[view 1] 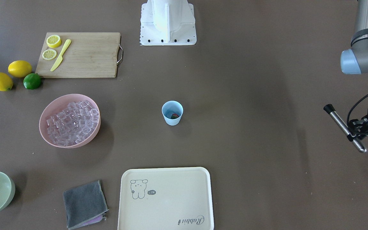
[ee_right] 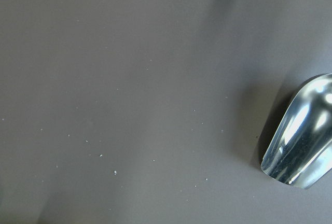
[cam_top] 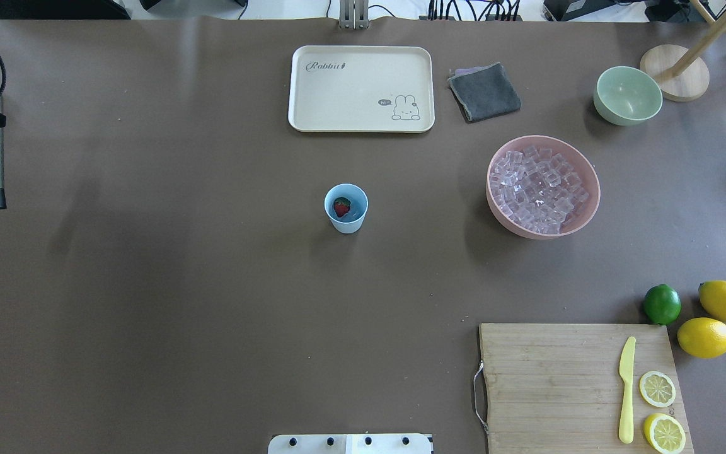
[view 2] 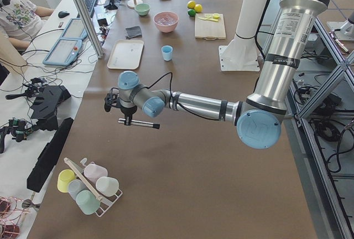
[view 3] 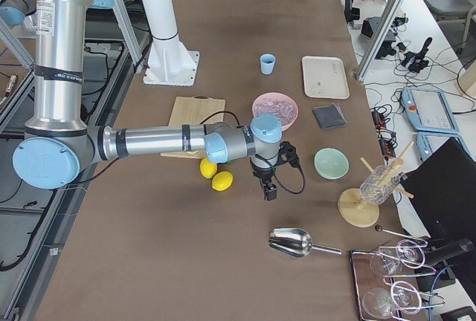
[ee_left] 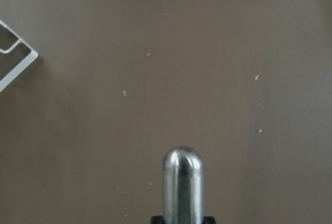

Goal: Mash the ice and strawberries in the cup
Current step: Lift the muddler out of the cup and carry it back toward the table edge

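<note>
Gripping a steel muddler (view 1: 339,121) by the shaft, the left gripper (view 1: 352,135) is clamped tight. It sits at the far left table edge in the overhead view. Rod is roughly level above bare table, black cap toward the robot side.
Right gripper (view 3: 268,187) hangs over the table just beside two lemons (view 3: 216,174), with a metal scoop (view 3: 297,243) lying near. It shows only from the side, so can't tell whether the fingers are apart or closed.
Cup (cam_top: 345,209) stands upright mid-table, well apart from both arms, with the strawberry (cam_top: 341,207) inside.
Ice (cam_top: 536,189) is heaped in the pink bowl (view 1: 75,145), right of the cup.
Writing: cream tray (cam_top: 338,94) on the far side reads "Rabbit" in script. It also has a bunny cartoon with a small speech bubble, looks like "hi".
</note>
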